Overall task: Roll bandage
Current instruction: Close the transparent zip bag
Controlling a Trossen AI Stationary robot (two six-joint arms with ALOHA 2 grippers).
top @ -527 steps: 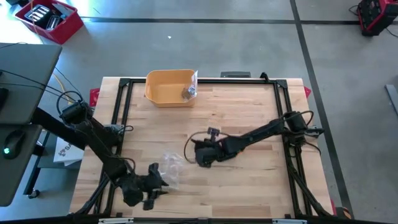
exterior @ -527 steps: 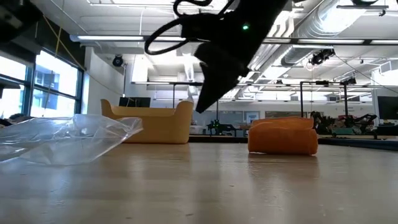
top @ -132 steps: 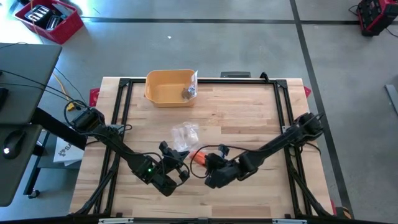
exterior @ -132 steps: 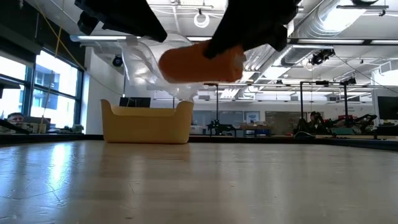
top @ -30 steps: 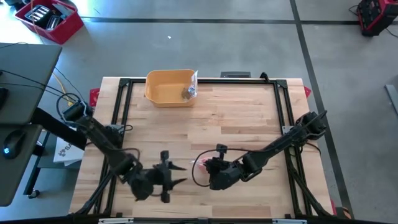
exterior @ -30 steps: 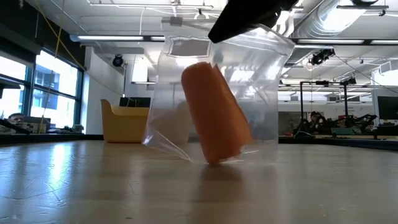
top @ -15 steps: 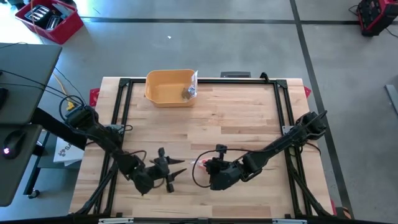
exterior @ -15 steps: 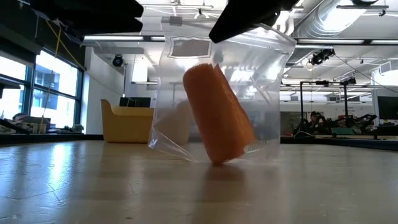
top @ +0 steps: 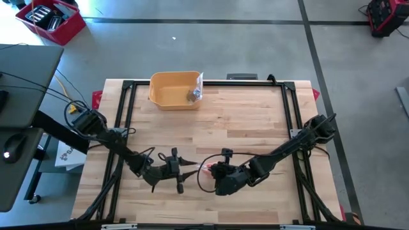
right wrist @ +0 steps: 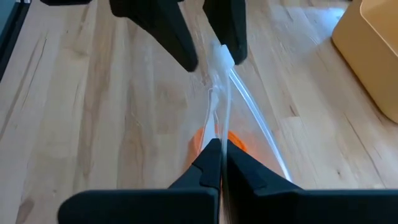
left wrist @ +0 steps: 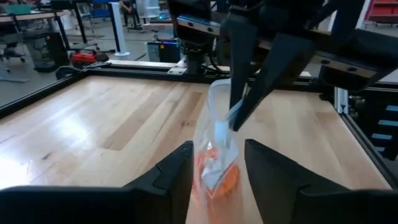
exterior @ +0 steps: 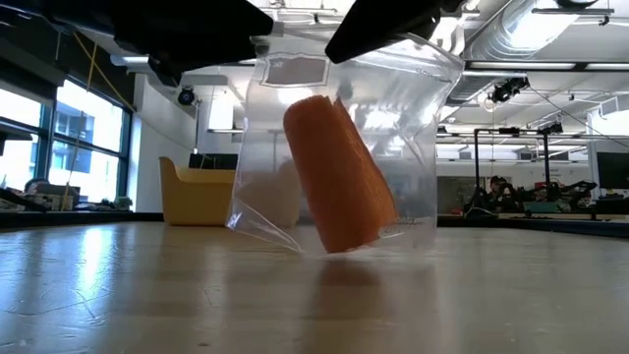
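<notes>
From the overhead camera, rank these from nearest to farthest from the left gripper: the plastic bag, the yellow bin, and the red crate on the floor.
Measured from the left gripper, at the table's near middle:
1. Plastic bag: just beside it, toward the right gripper.
2. Yellow bin: at the table's far edge.
3. Red crate: off the table, on the floor at the far left.

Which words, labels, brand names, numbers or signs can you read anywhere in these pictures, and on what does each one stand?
None can be read. The clear bag has a pale strip near its top, but no lettering shows on it. The orange bandage roll and the yellow bin are plain.
</notes>
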